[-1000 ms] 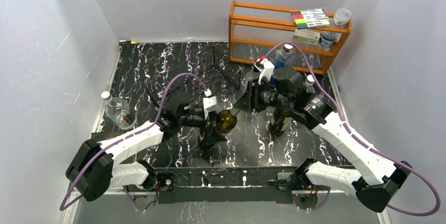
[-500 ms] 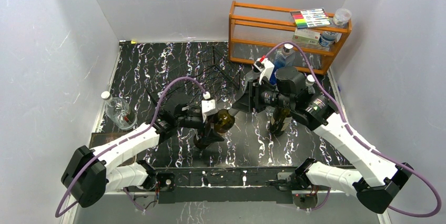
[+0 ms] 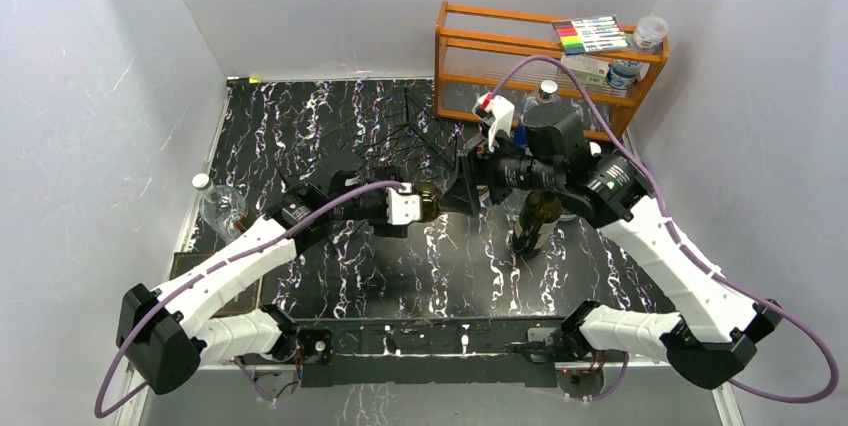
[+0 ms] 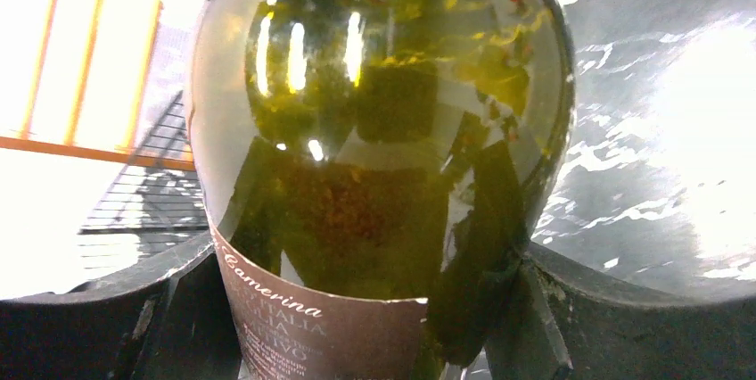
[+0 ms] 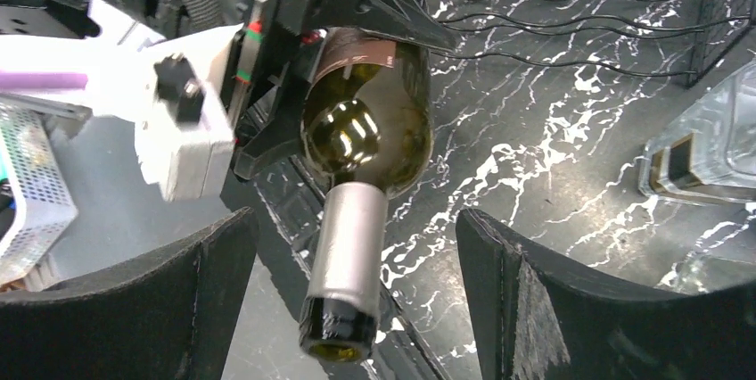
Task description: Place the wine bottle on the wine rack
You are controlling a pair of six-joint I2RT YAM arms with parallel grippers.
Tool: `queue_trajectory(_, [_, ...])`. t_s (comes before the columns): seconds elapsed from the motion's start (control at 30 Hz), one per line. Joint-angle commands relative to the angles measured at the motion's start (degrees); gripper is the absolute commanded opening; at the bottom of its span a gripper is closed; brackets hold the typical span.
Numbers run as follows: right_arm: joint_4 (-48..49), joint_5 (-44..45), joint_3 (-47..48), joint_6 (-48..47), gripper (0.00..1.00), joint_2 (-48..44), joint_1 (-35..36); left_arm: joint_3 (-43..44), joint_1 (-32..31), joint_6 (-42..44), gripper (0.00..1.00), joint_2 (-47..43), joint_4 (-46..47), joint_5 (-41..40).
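Note:
A dark green wine bottle (image 3: pixel 429 203) with a brown label hangs roughly level above the table's middle, silver-capped neck toward the right arm. My left gripper (image 3: pixel 404 208) is shut on its body; the left wrist view is filled by the bottle (image 4: pixel 383 121) wedged between both fingers (image 4: pixel 98 318). My right gripper (image 3: pixel 462 186) is open, and in its wrist view the bottle's neck (image 5: pixel 349 255) floats untouched between its spread fingers (image 5: pixel 134 309). The black wire wine rack (image 3: pixel 408 134) lies behind the bottle, its wires (image 5: pixel 579 14) empty.
A second dark bottle (image 3: pixel 536 220) stands under the right arm. The orange wooden shelf (image 3: pixel 540 58) with markers and jars stands at the back right. A clear glass bottle (image 3: pixel 224 212) stands at the left table edge. Another clear flask (image 5: pixel 713 144) shows beside the rack.
My right gripper has opened and let go of the neck. My left gripper closed on the bottle's body and carried it up and back toward the rack.

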Motion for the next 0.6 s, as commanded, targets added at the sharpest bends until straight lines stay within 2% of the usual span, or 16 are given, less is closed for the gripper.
queue_trajectory(0.0, [-5.16,1.68,5.84,-5.57,0.9,4.15,0.2,3.82,-0.55,18.09,0.0,-0.77,0.28,-3.33])
queue_trajectory(0.17, [-9.42,-0.99,8.24,-7.35,0.88,8.72,0.2,4.73,-0.66,26.07,0.0,-0.45,-0.19,-6.43])
queue_trajectory(0.4, [-7.5,-10.82,3.37,-7.58,0.83,11.22,0.67,4.83,-0.75,29.02,0.0,-0.19,-0.1,-6.2])
queue_trajectory(0.5, [-10.35,-9.62,3.54,-8.63,0.75,16.49,2.7,6.87,-0.8,29.9,0.0,1.78,0.78,-6.68])
queue_trajectory(0.57, [-9.48,-6.93,2.33,-8.3,0.75,16.69,3.72,7.11,-0.81,29.92,0.0,2.0,1.1,-6.78])
